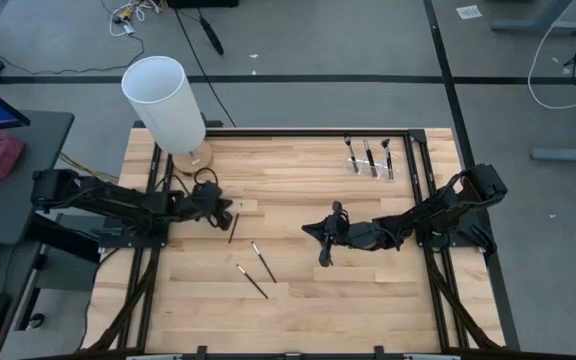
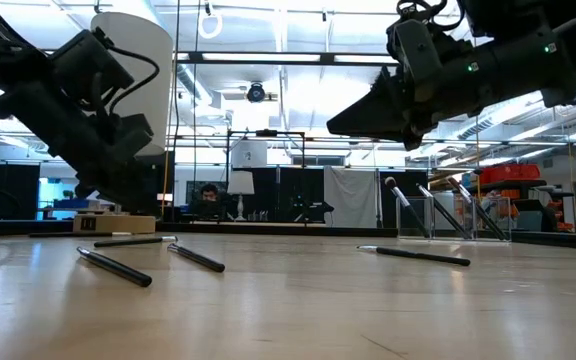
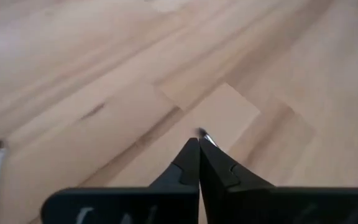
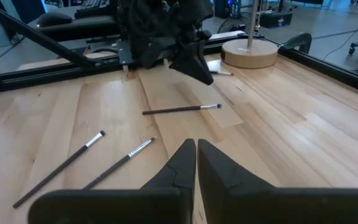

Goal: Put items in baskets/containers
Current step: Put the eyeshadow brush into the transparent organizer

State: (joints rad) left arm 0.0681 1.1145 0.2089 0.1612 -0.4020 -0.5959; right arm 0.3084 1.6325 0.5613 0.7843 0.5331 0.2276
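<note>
The clear holder stands near the table's far right corner with three brushes leaning in it; the low view shows it too. Several thin dark brushes lie flat on the wood: one just off my left gripper, two nearer the front, and one under my right gripper. My left gripper is shut and hangs just above the first brush's end, with a gap between. My right gripper is shut, raised over mid-table, and holds nothing.
A tall white cylinder on a round wooden base stands at the far left corner, close behind my left arm. Black frame rails run along the table's sides. Bare wood lies toward the near edge.
</note>
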